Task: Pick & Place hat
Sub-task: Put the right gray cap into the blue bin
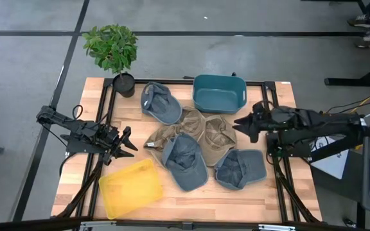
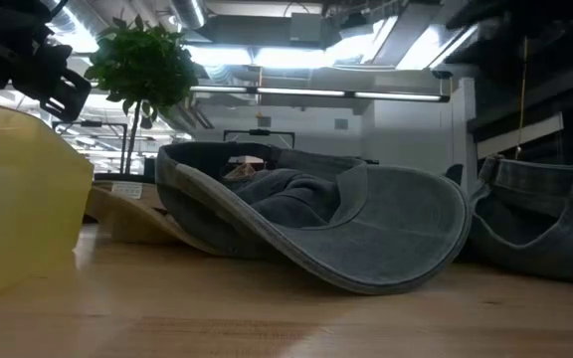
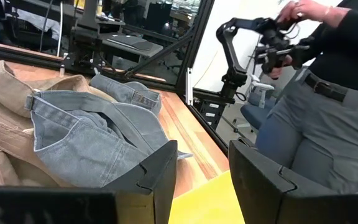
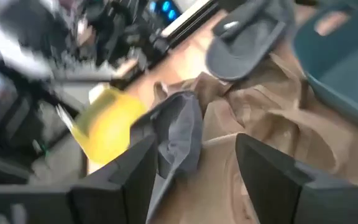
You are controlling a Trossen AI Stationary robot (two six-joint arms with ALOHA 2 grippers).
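A pale wooden table (image 1: 262, 199) carries a loose heap of soft caps at its centre. Three are faded denim: one (image 1: 160, 102) at about 11 o'clock of the heap, one (image 1: 186, 160) at 6 o'clock with its curved brim turned up, and one (image 1: 239, 168) at 4 o'clock lying crown-down. Between them lie two tan caps (image 1: 207, 131) of ribbed, corduroy-like cloth, partly under the denim ones. From the low view the middle denim cap (image 2: 366, 234) is a floppy bowl with a stitched, smoothly bent brim.

A teal bin (image 1: 219, 93), rounded and rectangular in smooth plastic, stands at 12 o'clock of the heap. A translucent yellow tray (image 1: 131, 188), also rectangular, sits at 8 o'clock, just beside the middle denim cap. A leafy plant (image 1: 112, 46) in a dark pot stands at the table's far left corner.

The left gripper (image 1: 128, 142) hovers at 9 o'clock of the heap, above the tray's far edge, its dark angular fingers (image 3: 154, 180) apart and holding nothing. The right gripper (image 1: 244, 126) hangs at 3 o'clock, near the tan caps, fingers (image 4: 272, 180) likewise spread and empty.

A person (image 3: 328, 118) in grey trousers stands beyond the table, handling a small dark arm.
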